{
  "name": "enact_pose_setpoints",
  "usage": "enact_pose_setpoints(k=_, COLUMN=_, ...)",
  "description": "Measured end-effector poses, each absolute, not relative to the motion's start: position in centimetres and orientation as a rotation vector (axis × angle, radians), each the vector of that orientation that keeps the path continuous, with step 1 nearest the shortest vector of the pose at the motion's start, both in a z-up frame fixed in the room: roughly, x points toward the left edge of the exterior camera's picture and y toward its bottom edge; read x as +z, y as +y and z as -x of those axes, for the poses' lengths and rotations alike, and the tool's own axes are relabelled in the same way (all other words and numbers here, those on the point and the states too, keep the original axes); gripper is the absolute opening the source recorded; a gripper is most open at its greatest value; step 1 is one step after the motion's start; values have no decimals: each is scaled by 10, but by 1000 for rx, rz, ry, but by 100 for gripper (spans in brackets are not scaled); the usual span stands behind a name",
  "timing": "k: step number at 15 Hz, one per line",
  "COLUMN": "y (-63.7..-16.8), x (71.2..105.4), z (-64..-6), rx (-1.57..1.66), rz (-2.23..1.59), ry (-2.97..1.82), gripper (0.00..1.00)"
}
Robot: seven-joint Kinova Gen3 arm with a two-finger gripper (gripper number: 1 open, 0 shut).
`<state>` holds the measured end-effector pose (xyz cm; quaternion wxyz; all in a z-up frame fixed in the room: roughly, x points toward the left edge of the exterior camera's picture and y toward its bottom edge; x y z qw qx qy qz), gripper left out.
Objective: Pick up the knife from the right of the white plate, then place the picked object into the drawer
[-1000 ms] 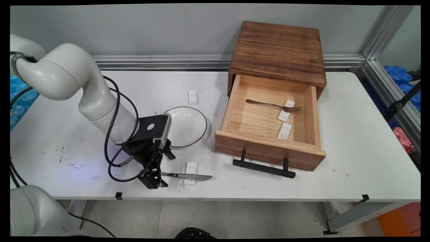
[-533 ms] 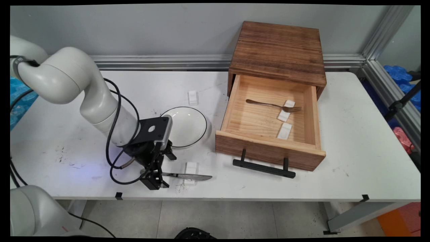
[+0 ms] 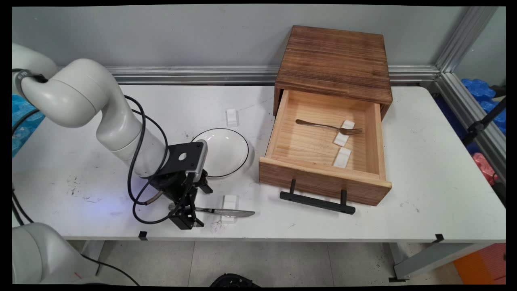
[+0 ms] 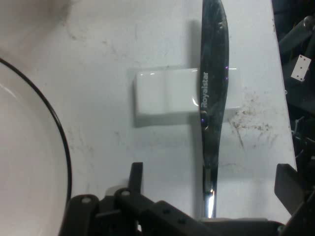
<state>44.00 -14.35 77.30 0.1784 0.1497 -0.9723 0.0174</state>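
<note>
Straddling the knife [image 3: 224, 211] handle, the gripper [image 3: 185, 216] stands low at the table's [image 3: 424, 194] near edge.
Its fingers [image 4: 135, 173] are spread, gripping nothing; the blade lies across a white block [image 3: 230, 199], near the plate [image 3: 226, 151].

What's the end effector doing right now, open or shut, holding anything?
End effector: open, holding nothing; its fingers straddle the handle of the knife, which lies across a white rest on the table.
</note>
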Motion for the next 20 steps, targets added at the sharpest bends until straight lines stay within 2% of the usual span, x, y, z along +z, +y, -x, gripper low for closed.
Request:
enact_pose_setpoints(k=3, y=-143, x=772, z=-440, rx=53, rz=-421, ry=-2750, gripper=100)
enact_pose_setpoints(k=4, y=-143, x=772, z=-440, rx=54, rz=-419, ry=-2750, gripper=0)
enact_pose_setpoints(k=20, y=-135, x=781, z=-440, rx=50, rz=-374, ry=-2747, gripper=0)
